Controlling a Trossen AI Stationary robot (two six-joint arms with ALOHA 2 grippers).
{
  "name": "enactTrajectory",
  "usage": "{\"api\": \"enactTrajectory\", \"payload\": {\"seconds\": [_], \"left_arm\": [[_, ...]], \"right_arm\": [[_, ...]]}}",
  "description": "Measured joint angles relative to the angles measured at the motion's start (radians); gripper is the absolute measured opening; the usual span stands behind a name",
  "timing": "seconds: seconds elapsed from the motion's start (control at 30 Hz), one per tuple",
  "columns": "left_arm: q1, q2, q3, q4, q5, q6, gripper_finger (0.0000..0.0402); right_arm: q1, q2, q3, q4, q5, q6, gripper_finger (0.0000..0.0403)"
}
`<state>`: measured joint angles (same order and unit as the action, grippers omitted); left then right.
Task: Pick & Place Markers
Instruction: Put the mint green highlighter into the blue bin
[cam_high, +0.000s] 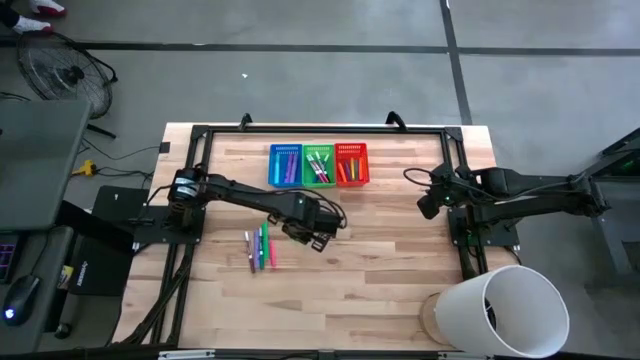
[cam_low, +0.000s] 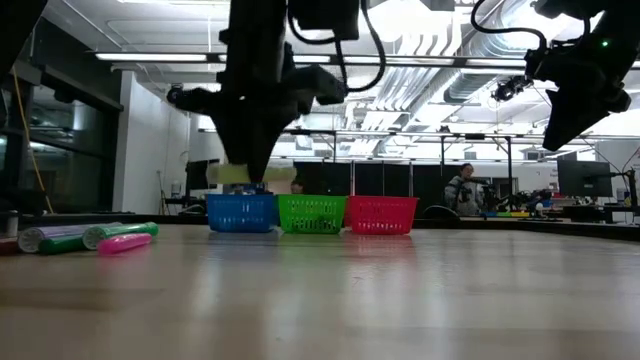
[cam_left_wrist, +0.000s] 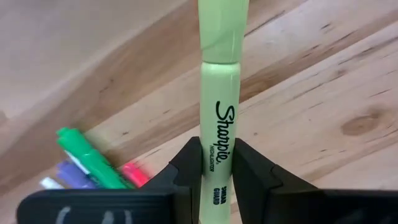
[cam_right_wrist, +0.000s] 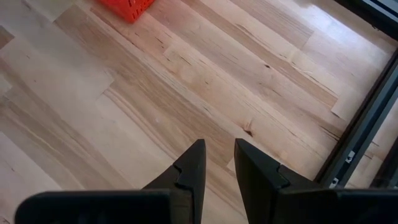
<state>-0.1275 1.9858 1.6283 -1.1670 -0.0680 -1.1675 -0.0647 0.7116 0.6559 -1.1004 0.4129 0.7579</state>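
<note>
My left gripper (cam_high: 316, 236) hangs above the middle of the table, shut on a pale yellow-green marker (cam_left_wrist: 221, 93), which also shows in the low view (cam_low: 250, 174). Several more markers (cam_high: 259, 247), green, pink and purple, lie flat on the wood just left of it (cam_low: 90, 237). At the far side stand a blue basket (cam_high: 285, 165), a green basket (cam_high: 319, 165) and a red basket (cam_high: 352, 165), each with markers inside. My right gripper (cam_right_wrist: 217, 165) waits raised at the table's right (cam_high: 428, 205), its fingers a narrow gap apart with nothing between them. My left gripper pinches the marker's barrel (cam_left_wrist: 219, 155) between its two fingers (cam_left_wrist: 186, 163), at the printed lettering and away from the capped end (cam_left_wrist: 222, 31). The fingers point down from above and lie across the marker. The marker lies about level, lifted clear of the table.
A black frame (cam_high: 320, 130) runs around the work area. A large white cylinder (cam_high: 505, 310) stands at the near right corner. Bare wood lies between the two arms and in front of the baskets. A person (cam_low: 462, 190) sits far behind the table.
</note>
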Motion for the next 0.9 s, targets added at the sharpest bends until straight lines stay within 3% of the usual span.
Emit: {"api": "enactTrajectory", "payload": {"seconds": [0.43,0.9], "left_arm": [[0.130,-0.148,0.061,-0.100,-0.112,0.113,0.0060],[0.396,-0.187,0.062,-0.119,-0.129,0.382,0.0060]], "right_arm": [[0.000,0.000,0.000,-0.002,-0.001,0.000,0.0073],[0.000,0.000,0.000,-0.001,-0.012,0.047,0.0073]]}}
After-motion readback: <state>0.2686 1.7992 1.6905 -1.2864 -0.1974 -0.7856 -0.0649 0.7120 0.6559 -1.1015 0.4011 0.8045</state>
